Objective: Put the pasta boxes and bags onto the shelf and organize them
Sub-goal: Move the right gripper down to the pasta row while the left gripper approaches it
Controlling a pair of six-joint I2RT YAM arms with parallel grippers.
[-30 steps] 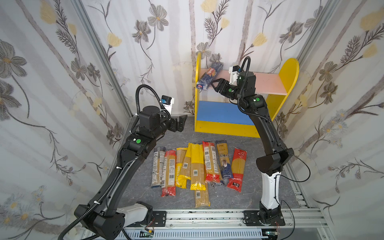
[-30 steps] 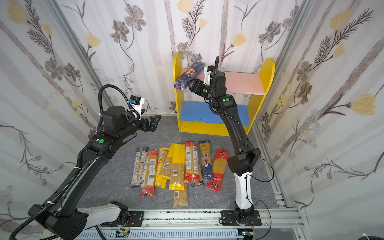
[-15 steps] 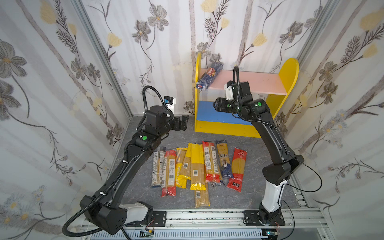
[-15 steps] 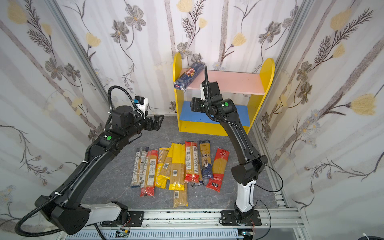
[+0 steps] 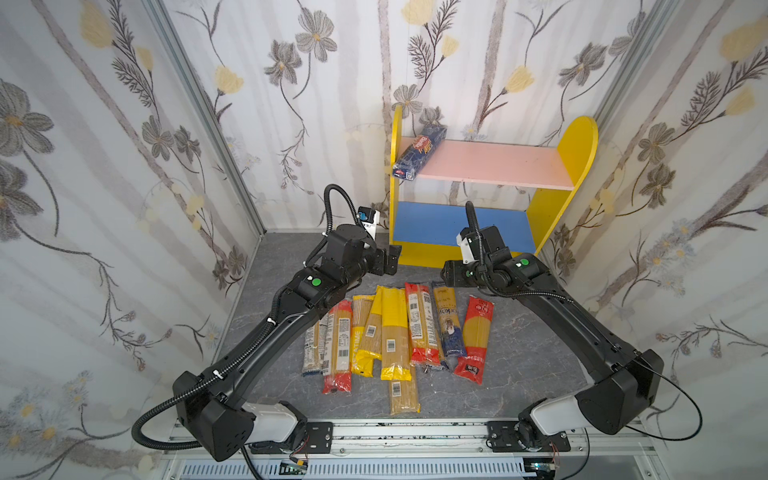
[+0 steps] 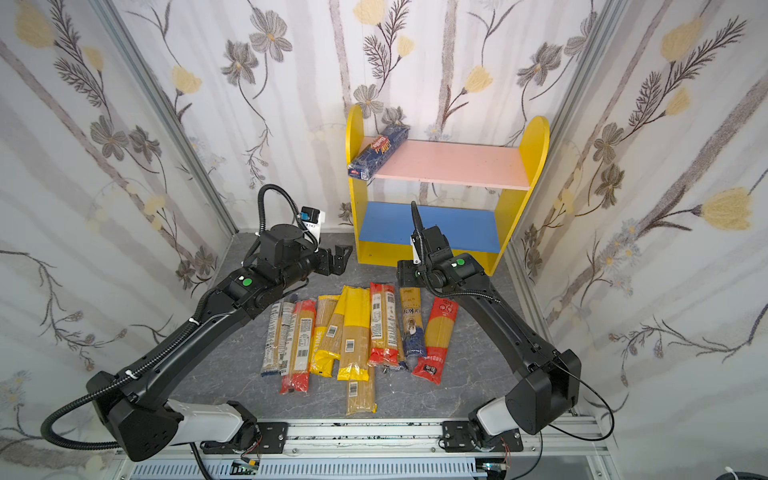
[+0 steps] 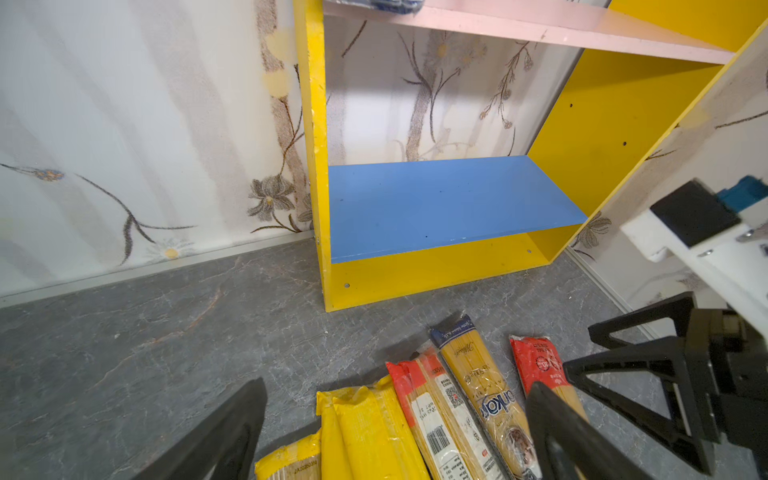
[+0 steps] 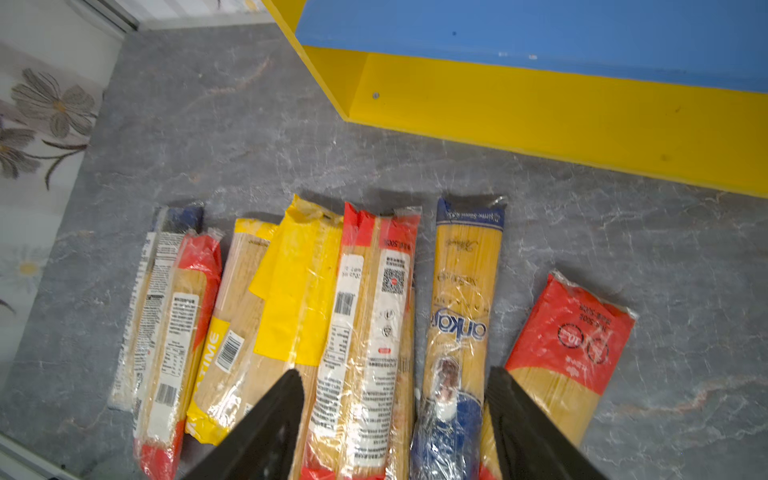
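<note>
One dark blue pasta box (image 5: 419, 160) (image 6: 378, 156) lies aslant on the left end of the shelf's pink upper board (image 5: 498, 164) (image 6: 449, 162). Several pasta bags (image 5: 395, 328) (image 6: 357, 328) lie side by side on the grey floor in front of the shelf. My left gripper (image 5: 390, 259) (image 7: 397, 390) hangs open near the shelf's lower left corner, nothing in it. My right gripper (image 5: 446, 270) (image 8: 395, 374) is open and empty, well above the bags.
The blue lower board (image 7: 436, 199) holds nothing. Flowered walls (image 5: 249, 124) close in on three sides. A metal rail (image 5: 395, 432) carries both arm bases at the front. My right gripper's fingers (image 7: 623, 365) show at the edge of the left wrist view.
The right gripper has left the blue box on the pink board and come down to well above the bags. The left arm has reached further toward the shelf.
</note>
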